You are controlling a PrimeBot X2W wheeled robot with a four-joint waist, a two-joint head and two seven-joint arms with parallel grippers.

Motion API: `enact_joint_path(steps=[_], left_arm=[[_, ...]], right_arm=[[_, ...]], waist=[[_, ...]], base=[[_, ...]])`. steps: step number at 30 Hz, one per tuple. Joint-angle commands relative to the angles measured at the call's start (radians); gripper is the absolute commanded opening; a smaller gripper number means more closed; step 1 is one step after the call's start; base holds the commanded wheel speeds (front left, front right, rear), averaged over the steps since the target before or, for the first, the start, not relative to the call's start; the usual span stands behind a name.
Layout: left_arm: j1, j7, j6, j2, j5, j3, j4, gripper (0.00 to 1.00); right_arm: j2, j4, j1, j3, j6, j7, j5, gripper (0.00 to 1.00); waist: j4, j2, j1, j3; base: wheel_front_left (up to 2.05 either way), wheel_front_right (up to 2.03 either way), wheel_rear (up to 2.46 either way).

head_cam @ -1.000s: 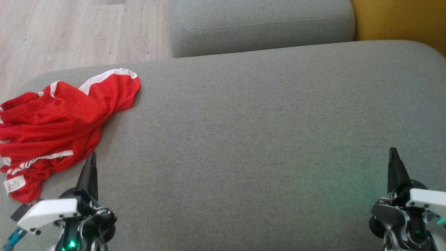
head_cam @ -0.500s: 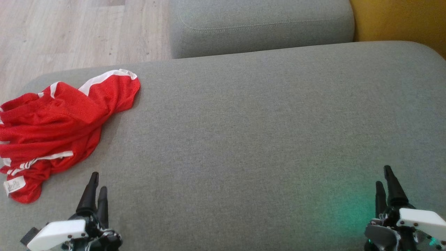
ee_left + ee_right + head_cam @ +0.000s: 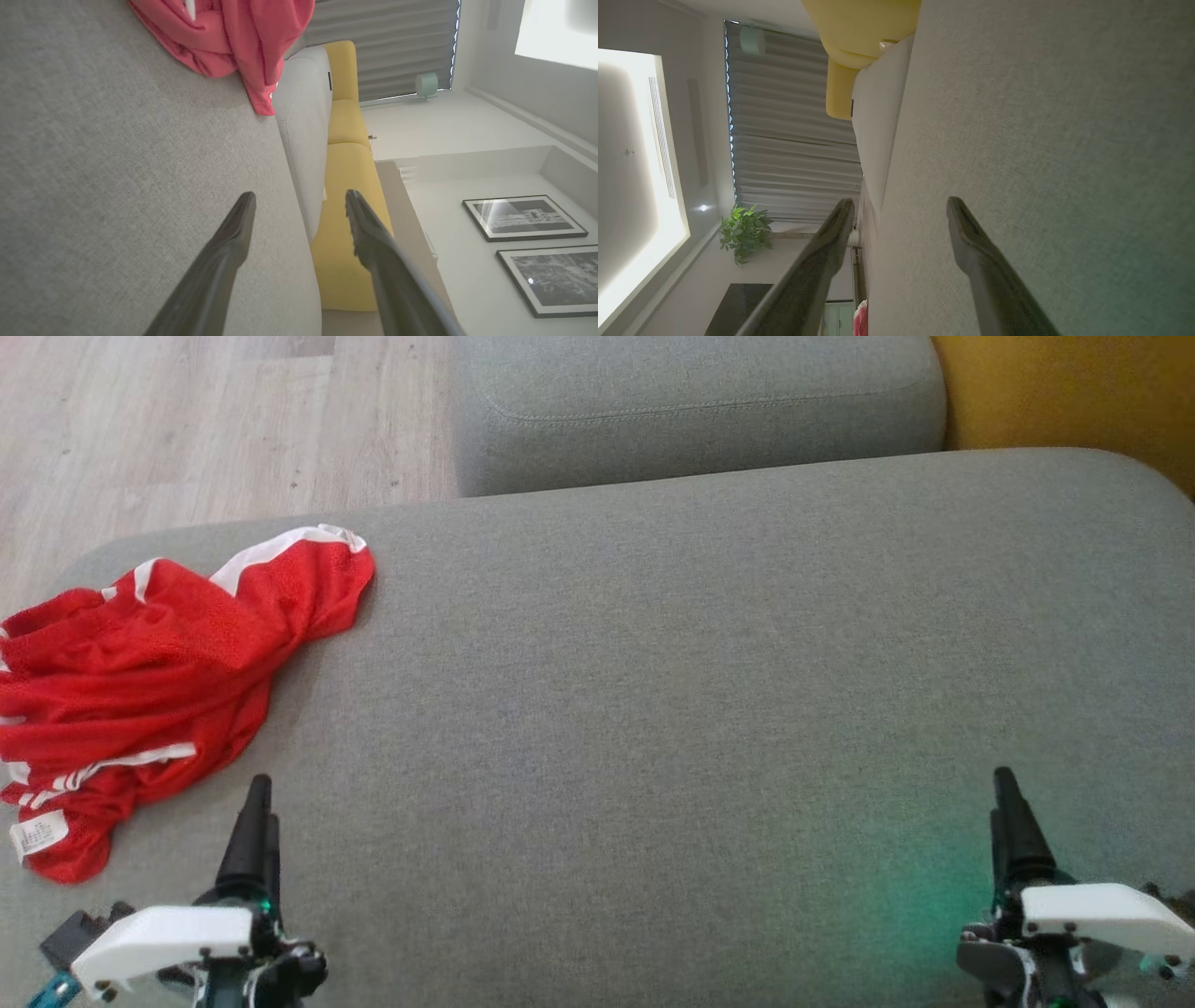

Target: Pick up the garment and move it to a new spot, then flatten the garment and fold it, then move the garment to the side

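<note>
Two arms reach over a grey sofa seat, one at each side and well apart. The left gripper has its fingers spread wide with nothing between them; it sits near the closest edge of the garment, apart from it. The right gripper is spread just as wide and holds nothing, over bare fabric on the seat's right. The garment, red with white trim, lies crumpled at the seat's left end, near the wooden floor.
</note>
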Motion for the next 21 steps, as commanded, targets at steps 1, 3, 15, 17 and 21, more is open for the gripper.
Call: enact_joint_path(steps=[1, 3, 15, 17, 21], left_arm=[[-0.033, -0.01, 0.003, 0.009, 0.035, -0.002, -0.045, 1.0], [-0.03, -0.015, 0.006, 0.009, 0.077, -0.01, -0.054, 1.0], [-0.013, -0.05, 0.045, 0.022, 0.269, -0.061, -0.095, 1.0], [-0.01, -0.056, 0.052, 0.024, 0.293, -0.069, -0.101, 1.0], [-0.005, -0.068, 0.066, 0.03, 0.343, -0.085, -0.113, 1.0]], right_arm=[[-0.008, -0.037, -0.053, 0.016, 0.001, -0.011, -0.035, 1.0], [-0.012, -0.04, -0.056, 0.033, 0.002, -0.017, -0.068, 1.0], [-0.028, -0.061, -0.071, 0.126, 0.002, -0.052, -0.224, 1.0], [-0.029, -0.06, -0.073, 0.139, 0.002, -0.058, -0.248, 1.0], [-0.028, -0.057, -0.075, 0.161, 0.003, -0.07, -0.296, 1.0]], waist=[[0.0, 0.0, 0.0, 0.0], [0.0, 0.0, 0.0, -0.001], [-0.002, 0.0, 0.0, -0.011], [-0.003, 0.0, 0.0, -0.012], [-0.004, 0.0, 0.0, -0.017]], base=[[0.0, 0.0, 0.0], [0.0, 0.0, 0.0], [0.0, 0.0, 0.0], [0.0, 0.0, 0.0], [0.0, 0.0, 0.0]])
